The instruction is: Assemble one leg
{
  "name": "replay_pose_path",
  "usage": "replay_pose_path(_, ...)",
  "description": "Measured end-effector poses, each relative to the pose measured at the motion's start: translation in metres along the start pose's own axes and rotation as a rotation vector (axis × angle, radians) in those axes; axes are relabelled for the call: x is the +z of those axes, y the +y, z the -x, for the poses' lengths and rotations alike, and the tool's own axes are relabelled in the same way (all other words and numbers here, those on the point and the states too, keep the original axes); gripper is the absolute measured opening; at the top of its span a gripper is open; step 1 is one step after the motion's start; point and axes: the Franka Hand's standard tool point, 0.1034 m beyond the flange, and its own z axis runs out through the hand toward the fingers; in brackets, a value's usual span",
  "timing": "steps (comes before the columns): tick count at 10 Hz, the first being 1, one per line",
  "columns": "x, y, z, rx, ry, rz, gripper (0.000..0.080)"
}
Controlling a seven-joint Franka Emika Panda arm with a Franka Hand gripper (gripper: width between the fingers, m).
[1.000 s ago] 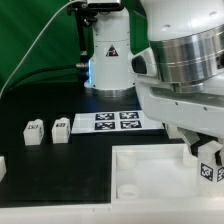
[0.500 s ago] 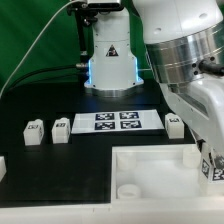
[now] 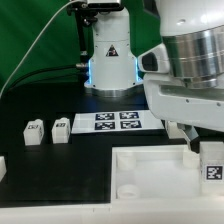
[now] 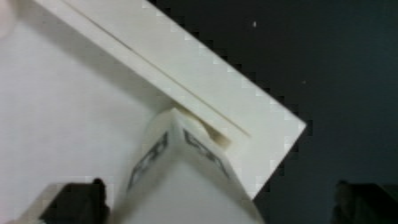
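The hand (image 4: 210, 205) is open around the leg (image 3: 212, 163), which stands upright in the large white panel (image 3: 150, 170) near a corner, apparently to grip it again for another turn in its socket.

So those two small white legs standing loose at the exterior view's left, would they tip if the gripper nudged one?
Probably. The two legs stand upright on small bases with nothing bracing them, so a high sideways nudge would likely topple one. They look like rigid plastic blocks, so they should not flex or roll. Their smooth flat faces may slide on the dark table.
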Motion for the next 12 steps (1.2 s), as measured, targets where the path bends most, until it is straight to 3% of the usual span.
replay_pose_path(1, 0.000, 0.001, -0.001, -0.091, 0.001, 0.000, 0.0646)
replay_pose_path(3, 0.001, 0.005, -0.007, -0.379, 0.009, 0.039, 0.0649)
replay_pose_path(4, 0.001, 0.006, -0.008, -0.431, 0.013, 0.046, 0.0649)
replay_pose_path(5, 0.001, 0.005, -0.008, -0.411, 0.012, 0.043, 0.0563)
replay_pose_path(6, 0.001, 0.005, -0.008, -0.413, 0.012, 0.043, 0.0415)
replay_pose_path(7, 0.001, 0.005, -0.007, -0.370, 0.012, 0.041, 0.0415)
replay_pose_path(8, 0.001, 0.006, -0.008, -0.276, 0.013, 0.041, 0.0298)
replay_pose_path(10, 0.001, 0.008, -0.010, -0.082, 0.014, 0.035, 0.0298)
replay_pose_path(12, 0.001, 0.011, -0.011, 0.247, -0.003, 0.009, 0.0298)
